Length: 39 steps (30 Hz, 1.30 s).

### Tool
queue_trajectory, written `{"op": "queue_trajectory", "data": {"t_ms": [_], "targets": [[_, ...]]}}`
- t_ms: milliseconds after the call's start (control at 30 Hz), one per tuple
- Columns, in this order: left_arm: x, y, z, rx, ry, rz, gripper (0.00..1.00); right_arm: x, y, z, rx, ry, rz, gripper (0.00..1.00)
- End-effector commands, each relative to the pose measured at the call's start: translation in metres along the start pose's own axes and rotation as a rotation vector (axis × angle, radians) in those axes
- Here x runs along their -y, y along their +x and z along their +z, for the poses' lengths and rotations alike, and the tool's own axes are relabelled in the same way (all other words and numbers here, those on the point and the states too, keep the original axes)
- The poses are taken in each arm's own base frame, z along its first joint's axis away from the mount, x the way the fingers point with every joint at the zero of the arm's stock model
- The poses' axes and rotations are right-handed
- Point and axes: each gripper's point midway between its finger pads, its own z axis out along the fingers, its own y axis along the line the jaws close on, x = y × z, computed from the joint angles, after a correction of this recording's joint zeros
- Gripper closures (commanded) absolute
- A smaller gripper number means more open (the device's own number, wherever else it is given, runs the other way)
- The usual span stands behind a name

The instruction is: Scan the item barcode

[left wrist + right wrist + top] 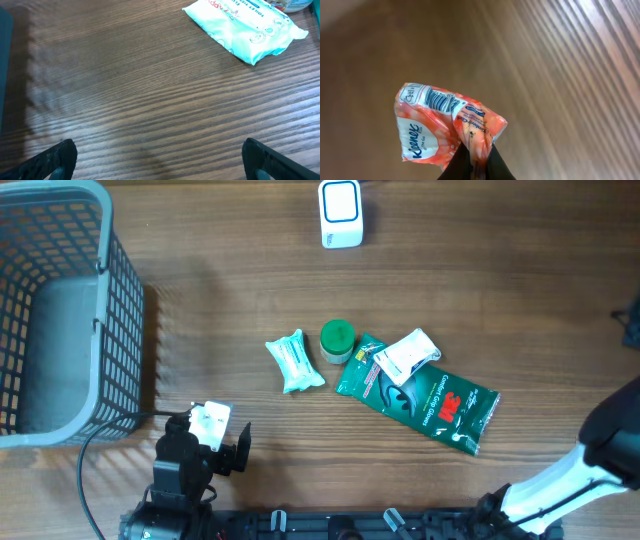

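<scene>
Right end effector (476, 161) is clenched on a corner of the orange tissue pack (445, 127), lifted clear of the desk (570, 75), with its "Kleenex" logo and barcode (440, 101) turned to the wrist camera. Left end effector (160, 165) hangs released and empty at the near left, a teal pack (245, 30) printed "TOILET" lying just beyond it. The white scanner (341, 213) sits at the far edge, and a green 3M bag (420, 395) lies mid-desk.
</scene>
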Motion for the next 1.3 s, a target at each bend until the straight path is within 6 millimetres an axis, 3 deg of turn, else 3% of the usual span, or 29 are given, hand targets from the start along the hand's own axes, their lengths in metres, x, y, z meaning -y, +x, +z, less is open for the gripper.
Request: {"op": "queue_trajectory", "data": {"t_ms": [0,33,67,100,200,267,300,367,467,533,567,700,733,800,900,1000,1200,1267], "targets": [[0.001,0.000,0.000,0.003,0.006,-0.007,0.00,0.011,0.010,0.051,-0.094,0.070,-0.176,0.63],[0.001,0.000,0.000,0.003,0.006,-0.007,0.00,0.007,0.011,0.054,-0.121,0.044,-0.221,0.44],[0.001,0.000,0.000,0.003,0.006,-0.007,0.00,-0.004,0.014,0.052,-0.180,-0.033,-0.298,0.10],[0.001,0.000,0.000,0.003,0.006,-0.007,0.00,-0.016,0.014,0.043,-0.229,-0.103,-0.349,0.00],[0.001,0.000,0.000,0.003,0.006,-0.007,0.00,-0.047,0.009,-0.021,-0.324,-0.317,-0.420,0.00],[0.001,0.000,0.000,0.003,0.006,-0.007,0.00,-0.053,0.027,-0.089,-0.478,-0.495,-0.474,0.00],[0.001,0.000,0.000,0.003,0.006,-0.007,0.00,-0.045,0.042,-0.126,-0.569,-0.559,-0.496,0.00],[0.001,0.000,0.000,0.003,0.006,-0.007,0.00,-0.023,0.078,-0.168,-0.684,-0.580,-0.595,0.00],[0.001,0.000,0.000,0.003,0.006,-0.007,0.00,0.019,0.143,-0.193,-0.806,-0.478,-0.798,0.00],[0.001,0.000,0.000,0.003,0.006,-0.007,0.00,0.054,0.205,-0.204,-0.877,-0.404,-0.969,0.00],[0.001,0.000,0.000,0.003,0.006,-0.007,0.00,0.072,0.233,-0.206,-0.897,-0.359,-1.026,0.00],[0.001,0.000,0.000,0.003,0.006,-0.007,0.00,0.114,0.316,-0.192,-0.836,-0.290,-1.112,0.00],[0.001,0.000,0.000,0.003,0.006,-0.007,0.00,0.129,0.324,-0.185,-0.790,-0.218,-1.078,0.00],[0.001,0.000,0.000,0.003,0.006,-0.007,0.00,0.142,0.325,-0.174,-0.669,-0.130,-0.998,0.00],[0.001,0.000,0.000,0.003,0.006,-0.007,0.00,0.139,0.327,-0.170,-0.571,-0.143,-0.983,0.00],[0.001,0.000,0.000,0.003,0.006,-0.007,0.00,0.136,0.328,-0.149,-0.485,-0.108,-1.018,0.00],[0.001,0.000,0.000,0.003,0.006,-0.007,0.00,0.132,0.377,-0.096,-0.520,-0.083,-1.118,0.00],[0.001,0.000,0.000,0.003,0.006,-0.007,0.00,0.132,0.382,-0.089,-0.518,-0.075,-1.119,0.00]]}}
